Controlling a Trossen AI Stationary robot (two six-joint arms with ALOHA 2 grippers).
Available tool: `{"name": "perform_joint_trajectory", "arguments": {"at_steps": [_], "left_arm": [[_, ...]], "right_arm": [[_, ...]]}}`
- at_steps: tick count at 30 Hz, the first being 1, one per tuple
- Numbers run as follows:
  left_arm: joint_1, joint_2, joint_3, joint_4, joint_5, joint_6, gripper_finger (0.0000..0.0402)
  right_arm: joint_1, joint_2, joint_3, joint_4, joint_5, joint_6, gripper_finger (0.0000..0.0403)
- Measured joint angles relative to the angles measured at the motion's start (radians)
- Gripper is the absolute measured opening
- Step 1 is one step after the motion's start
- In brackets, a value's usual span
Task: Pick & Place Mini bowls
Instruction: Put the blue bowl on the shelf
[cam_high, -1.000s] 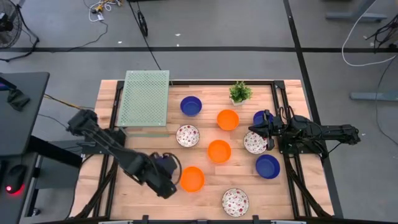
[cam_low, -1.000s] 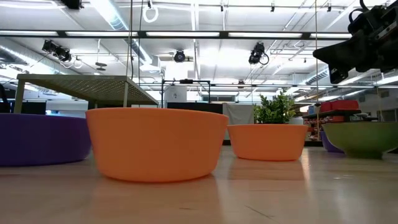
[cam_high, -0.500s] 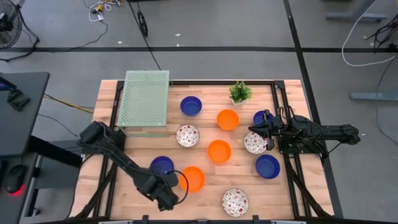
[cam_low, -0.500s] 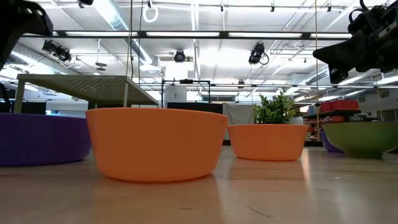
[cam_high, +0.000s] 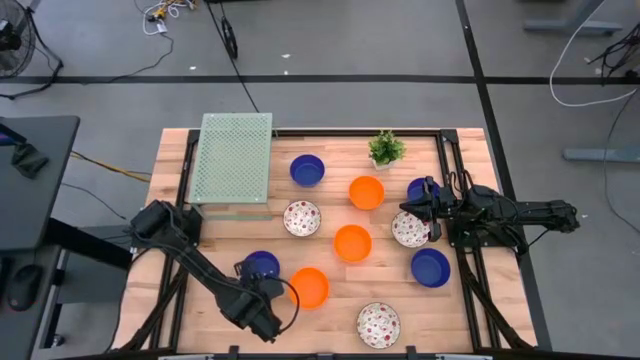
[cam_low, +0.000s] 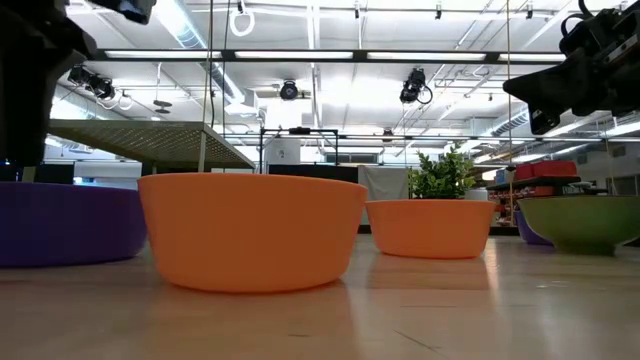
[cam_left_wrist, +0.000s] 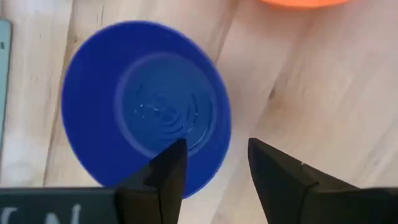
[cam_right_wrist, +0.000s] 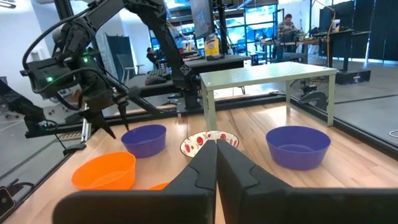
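on the table (cam_high: 170, 165), a perforated rack (cam_high: 232, 157) stands at the far left corner, with a potted plant (cam_high: 386, 148) near the far edge towards the right. the mini bowls (cam_high: 352, 243) are spread between them and the near edge: one just right of the rack, two in a middle column, one at the near edge. the left gripper (cam_high: 262, 287) hangs above a bowl (cam_high: 262, 265) at the near left, just left of another bowl (cam_high: 309, 287). the right gripper (cam_high: 408, 208) is over the right side, among three bowls.
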Motion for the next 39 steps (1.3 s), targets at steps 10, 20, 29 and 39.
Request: {"name": "perform_joint_trajectory", "arguments": {"at_steps": [10, 20, 29, 39], "left_arm": [[0.02, 0.0, -0.036, 0.095, -0.001, 0.016, 0.0144], [0.03, 0.0, -0.037, 0.089, -0.032, 0.045, 0.012], [0.036, 0.0, -0.037, 0.103, -0.012, 0.033, 0.0117], [0.063, -0.002, -0.118, 0.185, 0.061, 0.034, 0.0116]], "right_arm": [[0.0, 0.0, 0.0, 0.0, 0.0, 0.0, 0.0011], [0.0, 0.0, 0.0, 0.0, 0.0, 0.0, 0.0011], [0.0, 0.0, 0.0, 0.0, 0.0, 0.0, 0.0011], [0.0, 0.0, 0.0, 0.0, 0.0, 0.0, 0.0011]]}}
